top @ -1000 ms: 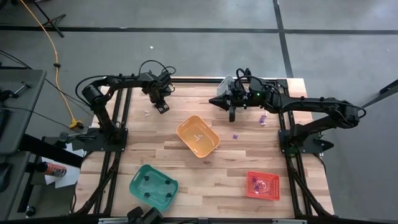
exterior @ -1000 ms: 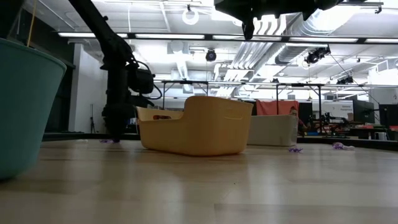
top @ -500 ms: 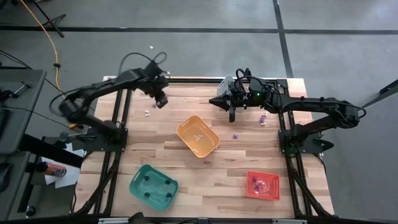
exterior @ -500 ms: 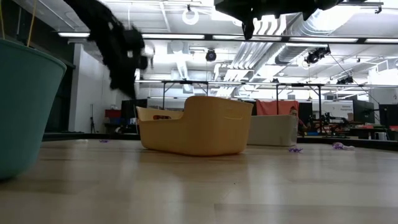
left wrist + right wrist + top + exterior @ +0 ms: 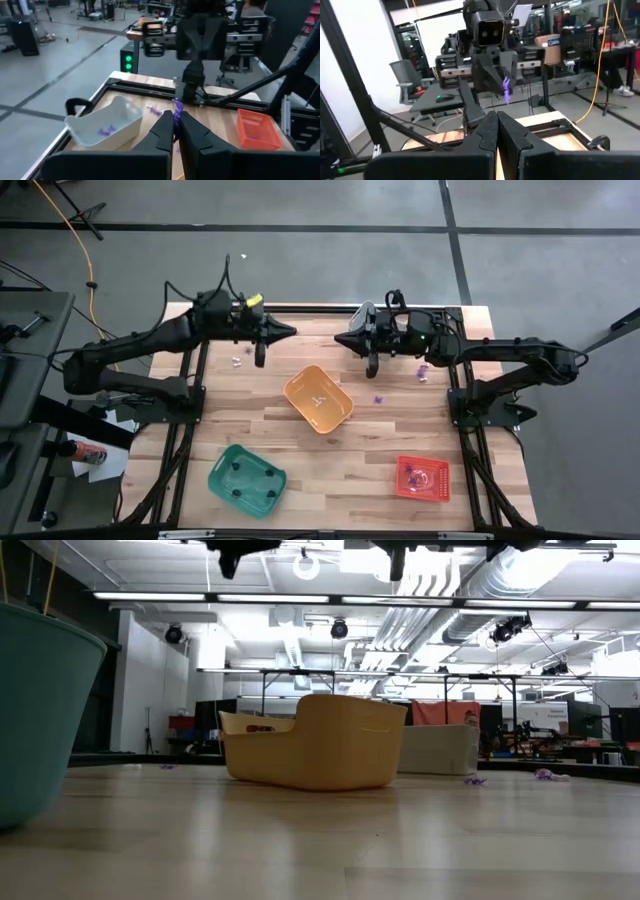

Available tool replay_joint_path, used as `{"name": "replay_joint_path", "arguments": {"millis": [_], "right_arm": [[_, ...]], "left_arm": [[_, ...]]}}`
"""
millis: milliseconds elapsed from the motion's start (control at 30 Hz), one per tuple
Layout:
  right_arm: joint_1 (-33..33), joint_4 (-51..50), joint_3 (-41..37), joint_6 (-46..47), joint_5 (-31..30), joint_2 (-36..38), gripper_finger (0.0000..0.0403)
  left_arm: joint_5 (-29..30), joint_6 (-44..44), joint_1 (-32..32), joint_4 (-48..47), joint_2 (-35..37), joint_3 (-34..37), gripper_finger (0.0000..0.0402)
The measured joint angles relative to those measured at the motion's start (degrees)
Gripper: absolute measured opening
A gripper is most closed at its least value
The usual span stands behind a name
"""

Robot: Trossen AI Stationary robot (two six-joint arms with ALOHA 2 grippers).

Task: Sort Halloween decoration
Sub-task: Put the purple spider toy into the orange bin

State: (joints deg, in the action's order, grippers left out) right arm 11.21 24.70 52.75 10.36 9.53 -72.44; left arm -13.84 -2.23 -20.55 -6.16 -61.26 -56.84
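Observation:
My left gripper [image 5: 288, 332] is raised above the table's far side, level, pointing toward the right arm, and is shut on a purple trinket [image 5: 176, 106]. That trinket also shows in the right wrist view [image 5: 506, 90], at the left gripper's fingertips. My right gripper [image 5: 340, 340] faces it from the right, also raised, shut and holding nothing [image 5: 496, 119]. Loose trinkets lie on the table: purple ones [image 5: 377, 397] [image 5: 422, 370] and a whitish one [image 5: 237, 361]. My left gripper pinches the purple trinket between its two fingertips [image 5: 169, 120]. The fingers are level and point toward the table's right side. The trinket's upper part [image 5: 176, 103] sticks up past the fingertips, lifted clear of the table.
An orange bin [image 5: 318, 398] sits mid-table below both grippers. A green bin [image 5: 246, 478] is near left and a red bin [image 5: 422, 477] near right. A whitish-grey bin [image 5: 102, 122] with purple bits inside stands at the far edge. Bare wood lies around the bins.
My left gripper has risen from the table near the far-left corner, swung toward the table's middle and tipped from pointing down to level, facing right. It has carried the purple trinket up with it.

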Motion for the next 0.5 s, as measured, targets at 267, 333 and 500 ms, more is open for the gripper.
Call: {"name": "replay_joint_path", "arguments": {"millis": [267, 333, 500], "right_arm": [[-1.3, -0.4, 0.0, -1.4, -0.1, 0.0, 0.0000], [-1.3, -0.4, 0.0, -1.4, -0.1, 0.0, 0.0000], [-1.3, -0.5, 0.0, -0.8, -2.4, 0.0, 0.0000]], "left_arm": [[5.7, 0.0, 4.2, 3.1, -1.5, 0.0, 0.0000], [5.7, -0.3, 4.2, 3.5, -1.5, 0.0, 0.0000], [5.7, -0.7, 4.2, 3.8, -1.6, 0.0, 0.0000]]}}
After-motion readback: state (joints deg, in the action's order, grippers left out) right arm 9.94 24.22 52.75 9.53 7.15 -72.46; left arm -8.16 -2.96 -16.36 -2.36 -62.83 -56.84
